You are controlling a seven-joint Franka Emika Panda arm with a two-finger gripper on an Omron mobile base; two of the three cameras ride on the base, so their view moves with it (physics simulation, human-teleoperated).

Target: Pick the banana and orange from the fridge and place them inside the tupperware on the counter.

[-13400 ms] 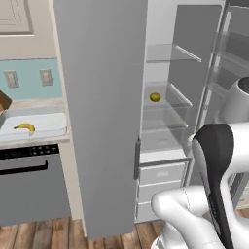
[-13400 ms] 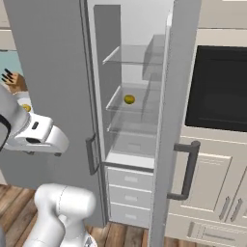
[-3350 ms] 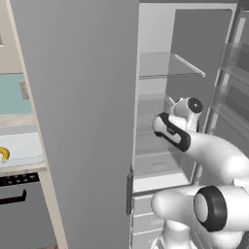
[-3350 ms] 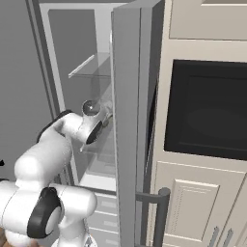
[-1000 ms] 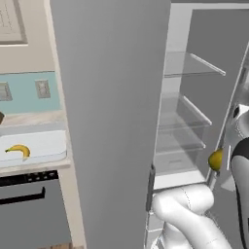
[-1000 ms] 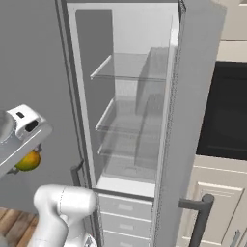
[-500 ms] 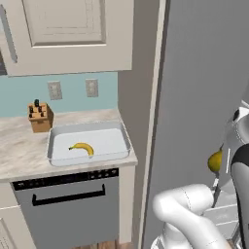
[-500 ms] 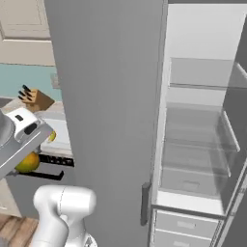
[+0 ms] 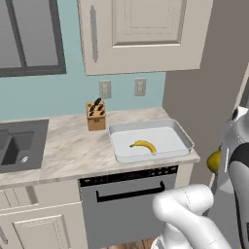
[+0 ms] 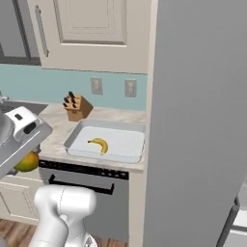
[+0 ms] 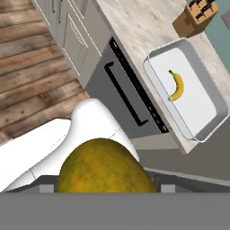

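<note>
Orange [image 11: 106, 166] fills the lower centre, close to the lens, its skin mottled yellow-orange. Upper right: tupperware [image 11: 211, 96] on the marbled surface [image 11: 134, 22], near its edge, holding a banana [image 11: 177, 85] that lies apart from the rim. A knife block [image 11: 193, 18] stands beyond the tupperware. A grey dishwasher front [image 11: 121, 90] sits below the surface; wooden floor [image 11: 31, 85] at left.

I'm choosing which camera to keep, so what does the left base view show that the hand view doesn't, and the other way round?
Left base view alone: the sink, wall outlets and upper cabinet door.
Hand view alone: the wooden floor and a close look at the orange in the claw.
Both: the banana lying in the tupperware, the knife block, the counter and the dishwasher front.
</note>
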